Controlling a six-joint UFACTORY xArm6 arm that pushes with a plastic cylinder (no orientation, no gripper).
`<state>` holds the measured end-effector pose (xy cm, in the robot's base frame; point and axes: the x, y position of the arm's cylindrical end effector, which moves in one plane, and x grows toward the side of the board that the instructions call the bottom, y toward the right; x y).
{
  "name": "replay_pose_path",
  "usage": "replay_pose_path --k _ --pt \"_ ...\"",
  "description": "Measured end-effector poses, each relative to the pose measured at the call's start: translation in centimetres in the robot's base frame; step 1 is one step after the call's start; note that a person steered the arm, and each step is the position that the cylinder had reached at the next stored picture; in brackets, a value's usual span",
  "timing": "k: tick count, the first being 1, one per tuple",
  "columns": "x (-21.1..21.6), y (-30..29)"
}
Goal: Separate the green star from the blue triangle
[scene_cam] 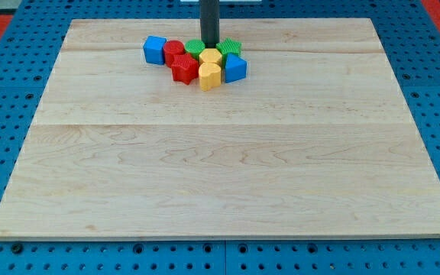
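At the top of the bench (220,168), the green star (230,47) sits touching the blue triangle (235,69). My tip (209,44) is just left of the star. No pincer here. The split looks not done yet.

Board (228,176) — pale, smooth wood
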<state>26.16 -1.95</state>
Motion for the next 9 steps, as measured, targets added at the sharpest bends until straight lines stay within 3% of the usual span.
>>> replay_pose_path --k 4,6,8,9 --pt "4.6 0.0" --pt "7.1 4.2" --pt "4.8 7.9" --pt "4.8 6.7"
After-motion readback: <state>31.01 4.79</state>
